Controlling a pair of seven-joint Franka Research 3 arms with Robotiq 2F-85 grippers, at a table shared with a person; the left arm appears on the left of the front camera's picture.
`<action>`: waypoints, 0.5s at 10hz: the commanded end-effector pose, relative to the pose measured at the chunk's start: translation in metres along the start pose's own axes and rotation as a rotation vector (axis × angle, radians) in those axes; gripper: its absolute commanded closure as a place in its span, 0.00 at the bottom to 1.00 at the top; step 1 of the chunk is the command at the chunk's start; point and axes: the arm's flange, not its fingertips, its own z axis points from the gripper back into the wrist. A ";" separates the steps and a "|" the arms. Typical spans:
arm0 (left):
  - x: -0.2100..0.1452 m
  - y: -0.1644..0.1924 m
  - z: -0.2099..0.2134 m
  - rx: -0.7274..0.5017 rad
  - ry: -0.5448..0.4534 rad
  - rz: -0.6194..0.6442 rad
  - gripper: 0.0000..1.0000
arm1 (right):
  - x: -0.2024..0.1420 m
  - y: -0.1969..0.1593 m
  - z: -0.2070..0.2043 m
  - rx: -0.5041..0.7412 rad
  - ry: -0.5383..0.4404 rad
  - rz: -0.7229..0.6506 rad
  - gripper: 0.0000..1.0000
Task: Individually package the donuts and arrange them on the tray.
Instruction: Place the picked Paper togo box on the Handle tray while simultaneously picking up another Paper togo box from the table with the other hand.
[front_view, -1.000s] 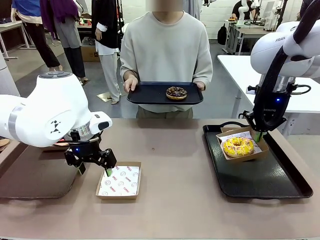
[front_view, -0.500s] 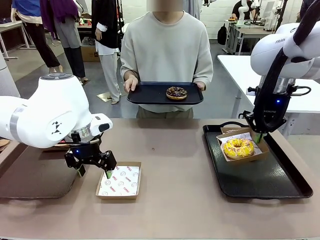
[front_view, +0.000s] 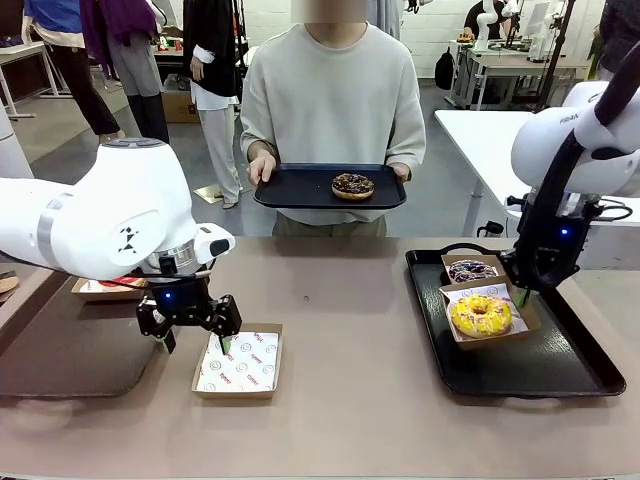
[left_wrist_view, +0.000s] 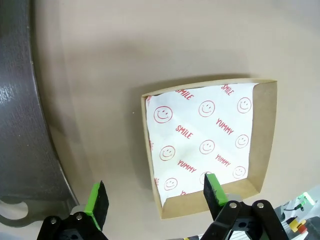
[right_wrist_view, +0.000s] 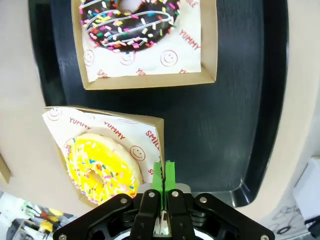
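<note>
Brown table (front_view: 350, 340). Person (front_view: 335, 100) at far side holds black tray (front_view: 300, 190) bearing chocolate donut (front_view: 353, 185). Right, near – second black tray (front_view: 540, 365) with two boxed donuts: yellow sprinkled donut (front_view: 481, 315), dark sprinkled donut (front_view: 471, 270) behind. Right gripper (right_wrist_view: 163, 175) pinched shut on yellow donut's box (right_wrist_view: 150, 131) corner. Left gripper (left_wrist_view: 155, 192) fingers wide over empty box (left_wrist_view: 210, 145) – liner printed "SMILE", "YUMMY".
</note>
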 end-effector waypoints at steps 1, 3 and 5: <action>0.011 -0.014 -0.004 0.035 0.015 0.022 0.00 | -0.002 -0.006 -0.010 0.047 0.001 0.019 0.99; 0.018 -0.016 -0.007 0.042 0.028 0.027 0.00 | -0.003 -0.004 -0.016 0.052 0.026 0.031 0.99; 0.024 -0.017 -0.010 0.047 0.042 0.030 0.00 | -0.005 -0.002 -0.021 0.046 0.041 0.041 0.99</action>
